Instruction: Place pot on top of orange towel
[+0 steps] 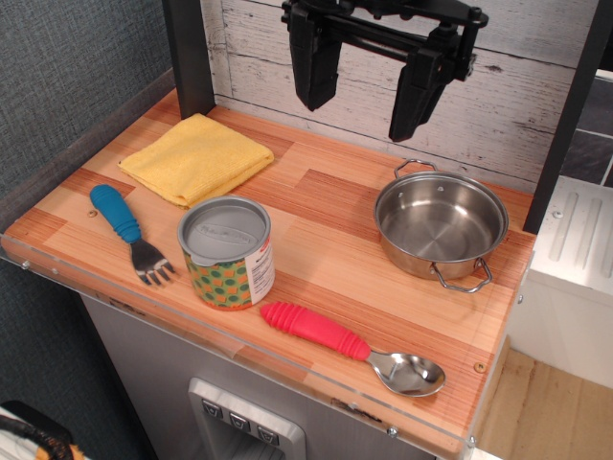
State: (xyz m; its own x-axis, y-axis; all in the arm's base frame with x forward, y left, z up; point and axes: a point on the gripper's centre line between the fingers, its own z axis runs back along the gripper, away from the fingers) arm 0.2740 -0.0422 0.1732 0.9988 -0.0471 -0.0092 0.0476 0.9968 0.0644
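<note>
The pot [441,228] is a shallow shiny steel pot with two wire loop handles, standing empty at the right of the wooden table. The orange towel [196,157] lies folded flat at the back left. My gripper [366,98] hangs high above the back middle of the table, open and empty, its two black fingers wide apart. It is up and to the left of the pot and to the right of the towel.
A grey-lidded patterned can [227,251] stands at the front middle. A blue-handled fork [129,230] lies at the front left. A red-handled spoon [350,345] lies near the front edge. A white plank wall [517,96] backs the table [316,201]; dark posts stand at both back corners.
</note>
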